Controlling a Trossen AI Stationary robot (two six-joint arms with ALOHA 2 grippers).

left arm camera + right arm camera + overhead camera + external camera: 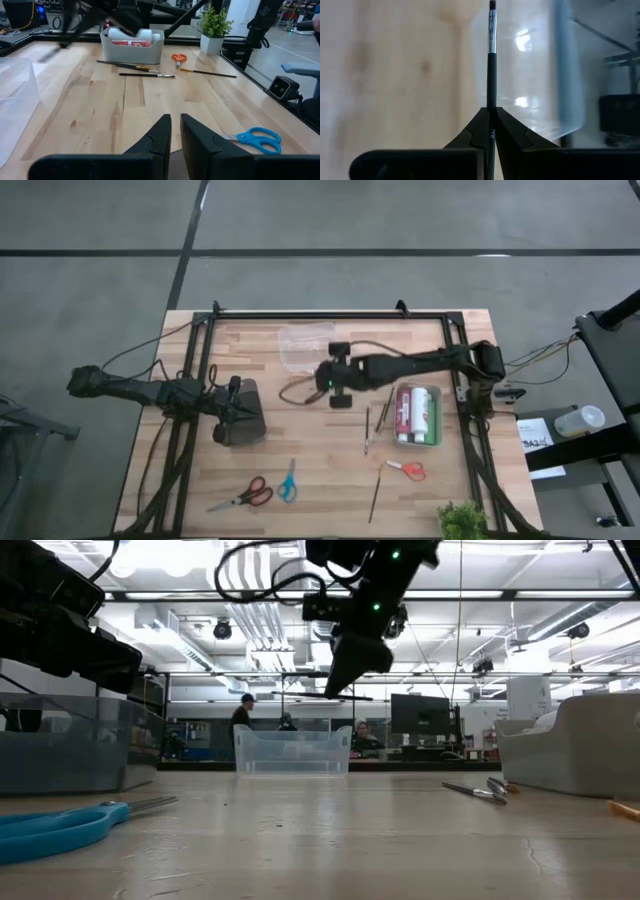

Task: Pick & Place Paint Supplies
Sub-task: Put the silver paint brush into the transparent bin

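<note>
My right gripper (333, 380) hangs above the table's middle, next to a clear plastic tub (305, 345), and is shut on a thin black brush (491, 60) with a silver ferrule. In the low view this gripper (340, 680) is well above the table, pointing down. Red, white and green paint bottles stand in a pale bin (418, 416) on the right. Other brushes lie flat on the wood (367, 430), (385, 410), (376, 492). My left gripper (175, 131) waits over the left side (235, 393), slightly open and empty. My right gripper pinches the brush's black handle (491, 112) between its two fingers. The brush runs along the fingers and sticks out forward past their tips, bristle end (492, 6) farthest out. It is lifted clear of the table, beside the clear tub's wall (545, 75).
Red scissors (245, 496) and blue scissors (288, 480) lie near the front edge, small orange scissors (407, 470) front right. A potted plant (460, 520) stands at the front right corner. A dark bin (240, 418) sits under my left gripper. Bare wood lies in between.
</note>
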